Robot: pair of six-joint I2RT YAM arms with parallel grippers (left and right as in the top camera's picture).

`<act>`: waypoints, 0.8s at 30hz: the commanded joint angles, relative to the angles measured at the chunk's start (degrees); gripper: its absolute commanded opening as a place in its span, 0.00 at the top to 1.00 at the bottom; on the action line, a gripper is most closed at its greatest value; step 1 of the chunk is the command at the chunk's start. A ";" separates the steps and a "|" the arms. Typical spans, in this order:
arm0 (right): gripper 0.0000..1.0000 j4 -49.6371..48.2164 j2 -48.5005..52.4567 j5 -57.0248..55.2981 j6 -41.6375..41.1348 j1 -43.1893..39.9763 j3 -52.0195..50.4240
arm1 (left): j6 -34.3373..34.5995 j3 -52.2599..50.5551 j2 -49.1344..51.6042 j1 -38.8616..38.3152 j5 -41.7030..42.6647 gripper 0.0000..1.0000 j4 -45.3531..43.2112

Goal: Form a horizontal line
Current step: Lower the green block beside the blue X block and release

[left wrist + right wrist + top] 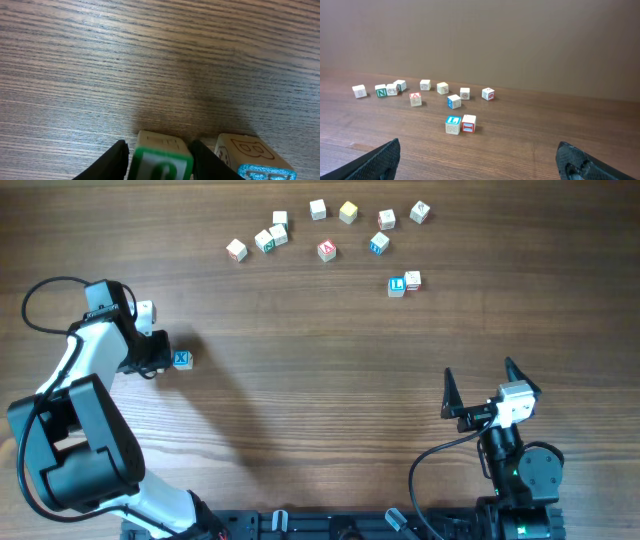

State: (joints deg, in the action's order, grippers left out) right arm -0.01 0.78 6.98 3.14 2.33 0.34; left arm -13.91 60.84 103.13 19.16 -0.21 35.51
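My left gripper is part open around a pale cube with a green letter face, low on the table. A cube with a blue letter face stands right beside it, and it also shows in the overhead view just right of the left gripper. In the overhead view the arm hides the green cube. No row of about five cubes shows in any view. My right gripper is open and empty at the front right, and its fingers frame the right wrist view.
Several loose letter cubes lie scattered along the far side, from one at the left to one at the right. A blue L cube and a red-faced cube touch each other; both show in the right wrist view.
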 commanded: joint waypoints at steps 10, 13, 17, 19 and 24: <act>0.00 -0.31 -0.35 -0.59 0.79 0.39 -0.02 | -0.85 -0.52 0.61 0.24 3.13 0.58 -1.40; 0.00 -0.31 -0.35 -0.59 0.81 0.39 -0.04 | -0.85 -0.52 0.61 0.24 3.82 0.59 -1.46; 0.00 -0.31 -0.35 -0.59 0.79 0.39 -0.02 | -0.85 -0.52 0.59 0.24 3.85 0.60 -1.46; 0.00 -0.31 -0.35 -0.59 0.81 0.39 -0.02 | -0.85 -0.52 0.59 0.24 3.82 0.61 -1.49; 0.00 -0.31 -0.35 -0.59 0.79 0.39 -0.02 | -0.83 -0.52 0.59 0.24 3.85 0.60 -1.66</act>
State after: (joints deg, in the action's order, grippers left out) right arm -0.01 0.78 6.98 3.16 2.33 0.34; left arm -13.91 60.84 103.13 19.16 2.52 34.24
